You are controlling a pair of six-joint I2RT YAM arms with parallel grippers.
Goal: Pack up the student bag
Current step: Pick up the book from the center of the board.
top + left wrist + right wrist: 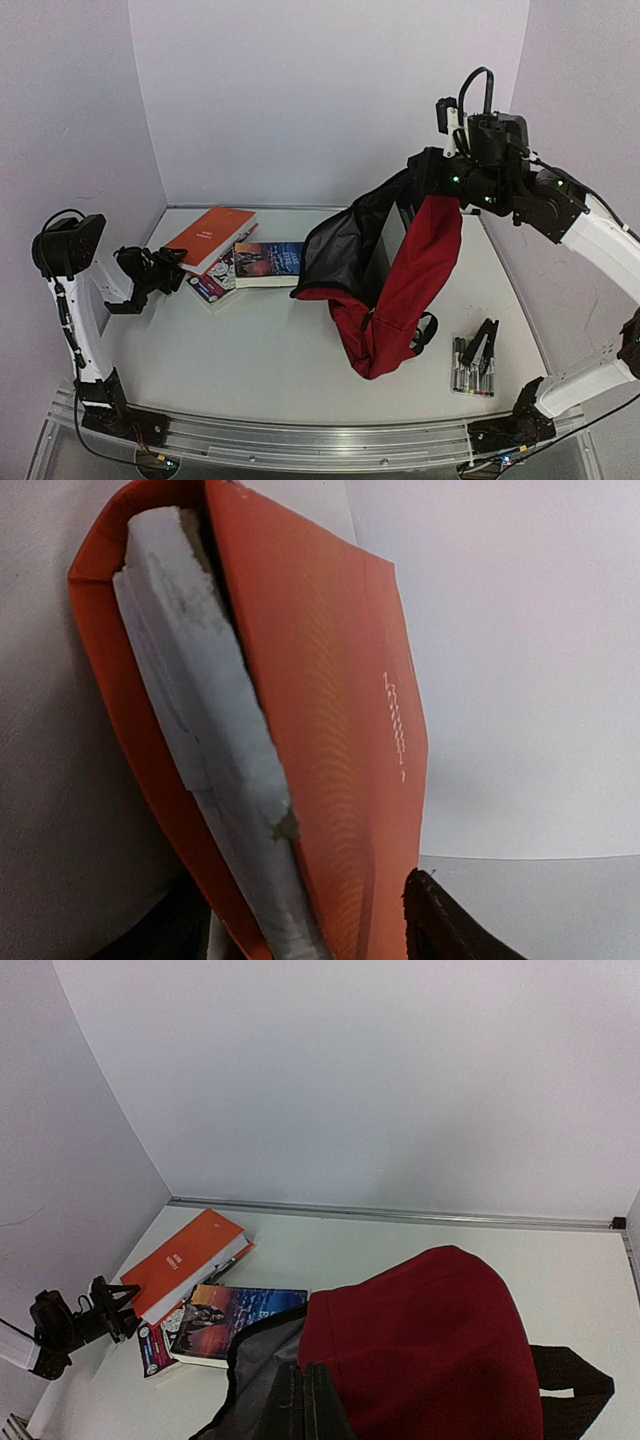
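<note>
The right end effector point(437, 190), pressed together on the top hem of the student bag point(410, 290), holds it hanging directly beneath, its dark-lined mouth gaping toward the opposite arm and its lower end resting on the desk point(260, 350). The left end effector point(150, 275) straddles the end of an orange book point(210, 235) just ahead of it, though the close view leaves unclear whether its fingers point(440, 925) have bitten. The step in hand appears to be picking up the book; next comes a firm pinch, a lift and a carry into that mouth.
</note>
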